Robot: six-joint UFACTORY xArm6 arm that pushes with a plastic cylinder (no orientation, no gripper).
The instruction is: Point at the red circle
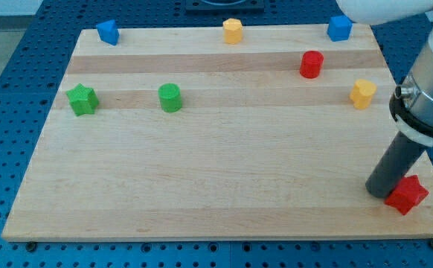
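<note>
On the surface, a pale wooden board, the blocks run from the view's left: a green star and a green circle sit side by side at mid-height, with a blue block above them at the top edge. A yellow block stands at top centre. Further right comes the red circle, the thing to point at, in the upper right part of the board, well apart from its neighbours. It looks like a small, stiff, light plastic cylinder with smooth sides, so I judge it would slide at a slight nudge; nothing needs taking hold of, only a close approach that stops short of it. A second blue block lies up and right of it at the top edge, and a second yellow block lies down and right. My tip rests near the bottom right corner, touching or just beside a red star, far below the red circle. There are no jaws, only the rod, so no opening to tell. The yellow block stands closest to a straight path upward, so I would pass to its left.
</note>
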